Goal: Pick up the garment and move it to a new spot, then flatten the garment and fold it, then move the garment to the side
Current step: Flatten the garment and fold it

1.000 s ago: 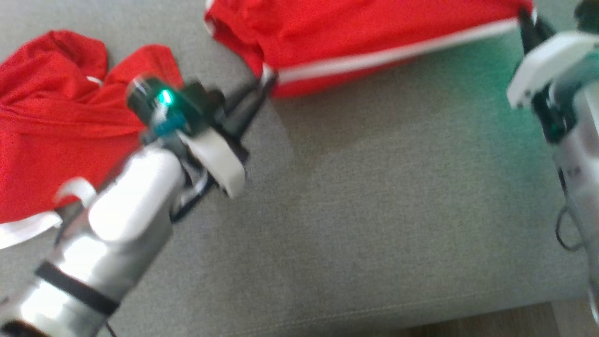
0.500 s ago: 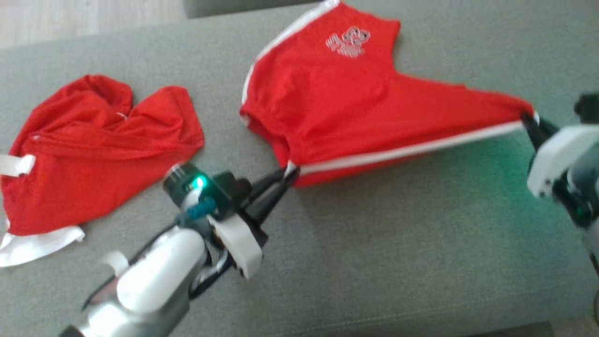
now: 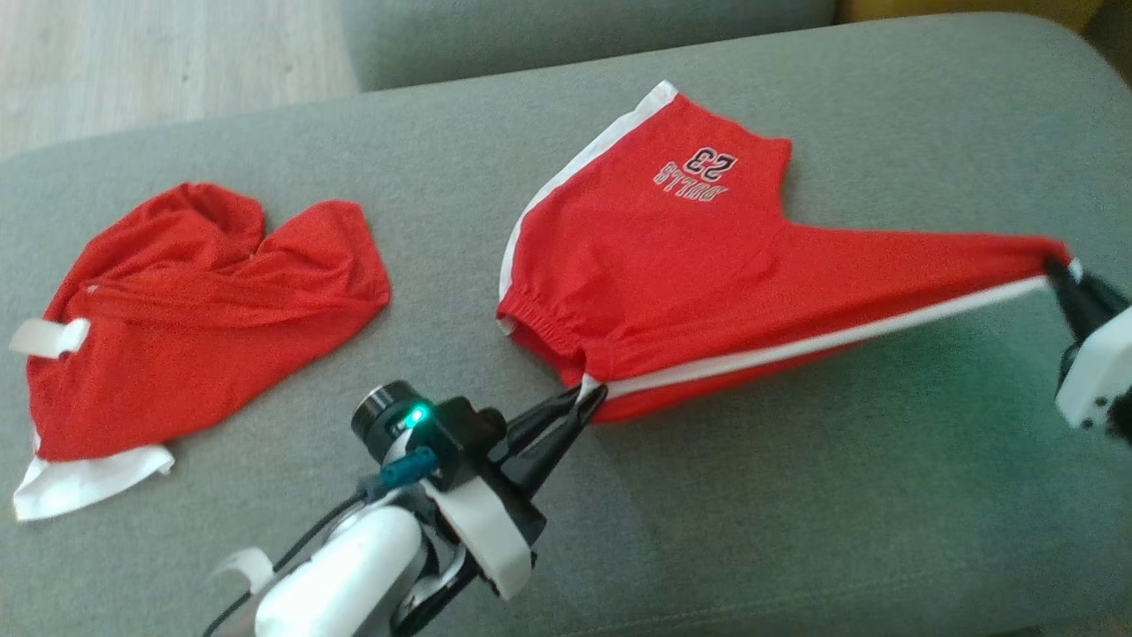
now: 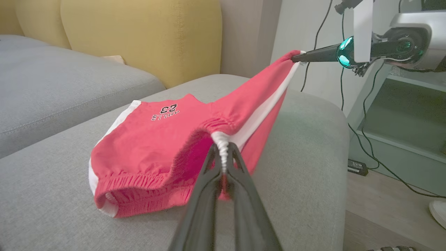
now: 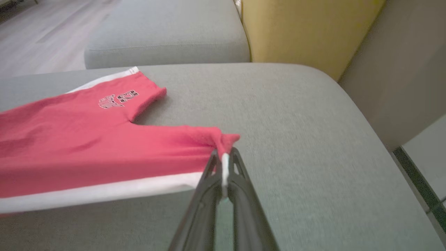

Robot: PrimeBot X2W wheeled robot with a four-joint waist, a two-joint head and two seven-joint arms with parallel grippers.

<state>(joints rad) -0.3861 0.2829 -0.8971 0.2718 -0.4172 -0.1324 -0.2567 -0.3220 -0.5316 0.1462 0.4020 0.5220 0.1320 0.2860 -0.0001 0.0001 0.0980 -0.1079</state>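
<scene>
Here the shorts stretch taut between left tool and right tool.

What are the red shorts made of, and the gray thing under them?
The red shorts look like thin, soft knit sports fabric, maybe polyester, mostly matte: they sag and pull into smooth folds. The gray cushion looks like matte woven upholstery cloth, showing a fine speckled weave.
</scene>
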